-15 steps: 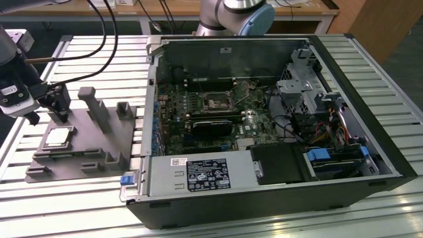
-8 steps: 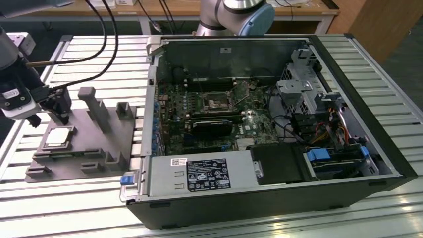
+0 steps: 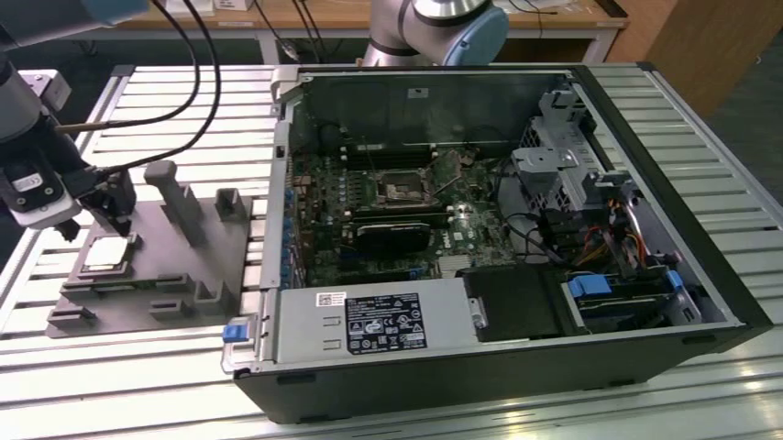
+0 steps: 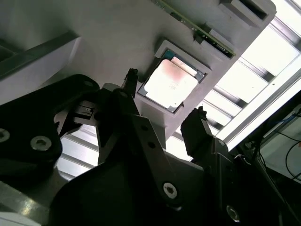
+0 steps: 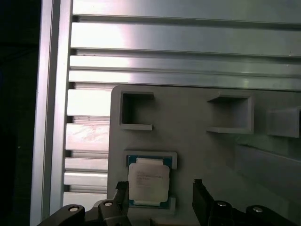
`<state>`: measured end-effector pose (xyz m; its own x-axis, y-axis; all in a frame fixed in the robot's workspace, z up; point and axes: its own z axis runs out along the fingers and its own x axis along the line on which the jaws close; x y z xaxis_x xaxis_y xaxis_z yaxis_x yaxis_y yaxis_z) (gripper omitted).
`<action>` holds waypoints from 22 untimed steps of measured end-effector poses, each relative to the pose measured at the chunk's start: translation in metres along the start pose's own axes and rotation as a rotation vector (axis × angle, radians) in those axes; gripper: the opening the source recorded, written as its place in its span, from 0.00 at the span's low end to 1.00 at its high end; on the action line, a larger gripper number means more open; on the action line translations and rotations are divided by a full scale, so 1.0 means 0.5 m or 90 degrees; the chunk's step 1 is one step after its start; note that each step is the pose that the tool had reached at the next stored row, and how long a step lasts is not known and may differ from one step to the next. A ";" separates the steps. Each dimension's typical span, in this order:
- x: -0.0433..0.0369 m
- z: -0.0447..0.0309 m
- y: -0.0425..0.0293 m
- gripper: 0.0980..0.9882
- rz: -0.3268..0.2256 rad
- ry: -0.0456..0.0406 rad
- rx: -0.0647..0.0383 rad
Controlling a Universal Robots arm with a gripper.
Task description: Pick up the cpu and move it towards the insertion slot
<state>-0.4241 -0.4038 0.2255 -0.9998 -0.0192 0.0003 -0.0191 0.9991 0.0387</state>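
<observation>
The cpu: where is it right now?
At the exterior view's left, the cpu lies in its recess on the grey fixture plate, beside the computer case, just under the open gripper.

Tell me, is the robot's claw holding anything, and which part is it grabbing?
Nothing is held. The gripper is open, its fingers spread to either side of the cpu, which lies in its pocket on the grey fixture plate.
</observation>
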 end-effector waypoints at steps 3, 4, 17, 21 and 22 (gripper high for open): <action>0.000 0.008 0.000 0.62 0.000 0.0000 0.000; 0.000 0.011 0.000 0.62 0.000 0.0000 0.000; 0.016 0.045 -0.002 0.62 -0.006 -0.0001 0.000; 0.017 0.055 -0.003 0.63 -0.006 -0.0001 0.000; 0.017 0.058 -0.003 0.63 -0.005 -0.0001 0.000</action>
<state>-0.4329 -0.4042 0.1966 -0.9996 -0.0277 -0.0002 -0.0276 0.9989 0.0390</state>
